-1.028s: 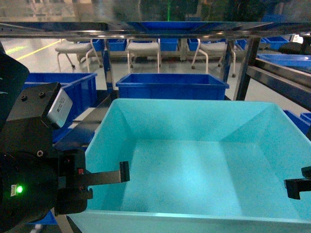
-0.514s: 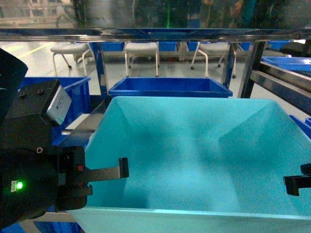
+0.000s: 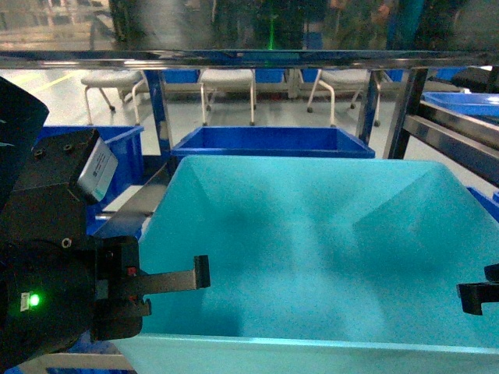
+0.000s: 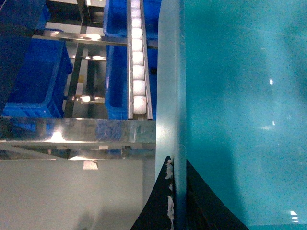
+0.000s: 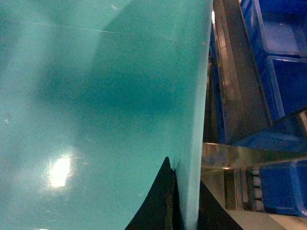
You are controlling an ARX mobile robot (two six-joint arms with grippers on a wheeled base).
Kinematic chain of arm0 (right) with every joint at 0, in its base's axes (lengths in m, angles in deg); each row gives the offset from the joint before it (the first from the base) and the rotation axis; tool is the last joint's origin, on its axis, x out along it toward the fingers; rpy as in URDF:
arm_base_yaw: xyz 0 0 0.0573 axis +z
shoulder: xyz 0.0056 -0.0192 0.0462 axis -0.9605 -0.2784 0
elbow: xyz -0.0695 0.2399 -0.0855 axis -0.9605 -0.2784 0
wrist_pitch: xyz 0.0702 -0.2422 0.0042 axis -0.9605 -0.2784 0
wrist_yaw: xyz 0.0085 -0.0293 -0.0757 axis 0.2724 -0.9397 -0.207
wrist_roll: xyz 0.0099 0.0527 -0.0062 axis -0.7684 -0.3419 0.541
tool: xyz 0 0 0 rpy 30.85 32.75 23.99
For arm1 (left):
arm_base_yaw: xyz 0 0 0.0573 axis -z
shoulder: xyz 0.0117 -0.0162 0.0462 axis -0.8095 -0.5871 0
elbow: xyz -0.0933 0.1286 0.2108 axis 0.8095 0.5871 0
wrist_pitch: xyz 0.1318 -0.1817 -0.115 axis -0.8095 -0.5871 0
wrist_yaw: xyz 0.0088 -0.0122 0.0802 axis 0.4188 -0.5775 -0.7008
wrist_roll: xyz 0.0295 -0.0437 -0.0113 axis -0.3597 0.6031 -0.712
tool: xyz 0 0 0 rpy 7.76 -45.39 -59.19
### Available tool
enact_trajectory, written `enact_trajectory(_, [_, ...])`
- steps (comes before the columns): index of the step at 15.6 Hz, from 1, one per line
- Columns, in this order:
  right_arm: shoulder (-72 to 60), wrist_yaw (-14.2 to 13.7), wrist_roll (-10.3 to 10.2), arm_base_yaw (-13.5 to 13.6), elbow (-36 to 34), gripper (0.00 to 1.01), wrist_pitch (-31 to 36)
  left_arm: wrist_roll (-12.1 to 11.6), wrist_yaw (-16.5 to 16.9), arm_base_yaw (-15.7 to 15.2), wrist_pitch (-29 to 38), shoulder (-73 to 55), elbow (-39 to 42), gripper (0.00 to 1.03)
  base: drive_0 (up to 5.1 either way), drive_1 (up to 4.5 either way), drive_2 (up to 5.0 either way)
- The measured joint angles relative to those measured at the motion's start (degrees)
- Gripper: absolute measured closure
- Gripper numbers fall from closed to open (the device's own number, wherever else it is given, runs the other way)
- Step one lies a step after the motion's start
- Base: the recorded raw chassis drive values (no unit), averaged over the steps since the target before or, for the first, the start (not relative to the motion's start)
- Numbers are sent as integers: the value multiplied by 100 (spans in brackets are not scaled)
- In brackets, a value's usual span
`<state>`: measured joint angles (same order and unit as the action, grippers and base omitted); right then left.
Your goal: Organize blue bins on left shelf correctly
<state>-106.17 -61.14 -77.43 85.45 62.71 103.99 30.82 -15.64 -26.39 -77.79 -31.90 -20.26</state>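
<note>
No writing you can read | left gripper (image 4: 175, 201) clamps bin (image 3: 312, 257) rim, lower left | right gripper (image 5: 184, 201) clamps rim, lower right

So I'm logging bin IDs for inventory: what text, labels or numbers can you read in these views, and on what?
No text is legible in any view.
Grey plate on the left arm's camera housing: faint markings, too blurred to read.
Turquoise bin: no label visible.
Royal-blue bin behind it: no label visible.
</note>
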Motion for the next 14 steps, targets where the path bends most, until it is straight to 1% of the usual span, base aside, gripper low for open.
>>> enact_trajectory(5, [-2, 0, -2, -2, 0, 99, -2, 0, 7, 0, 2, 0, -9, 101, 0, 0, 0])
enact_trajectory(6, [-350, 708, 175, -588, -35, 99, 306, 2, 28, 63, 26, -24, -46, 101, 0, 0, 0])
enact_trajectory(7, [-1283, 1172, 564, -1178, 293, 99, 597, 42, 24, 232, 428, -1366, -831, 101, 0, 0, 0])
enact_trajectory(8, [-1753, 1215, 723, -1163, 608, 99, 745, -13, 44, 120, 385, -1849, -1191, 101, 0, 0, 0])
enact_trajectory(10, [-1908, 1222, 732, -1117, 728, 99, 750, -28, 42, 57, 450, -2011, -1266, 101, 0, 0, 0])
enact_trajectory(12, [-1989, 1220, 682, -1080, 800, 99, 706, -26, 52, 15, 393, -2090, -1329, 101, 0, 0, 0])
enact_trajectory(14, [-2061, 1220, 675, -1038, 817, 99, 732, -33, 92, -35, 426, -2146, -1353, 101, 0, 0, 0])
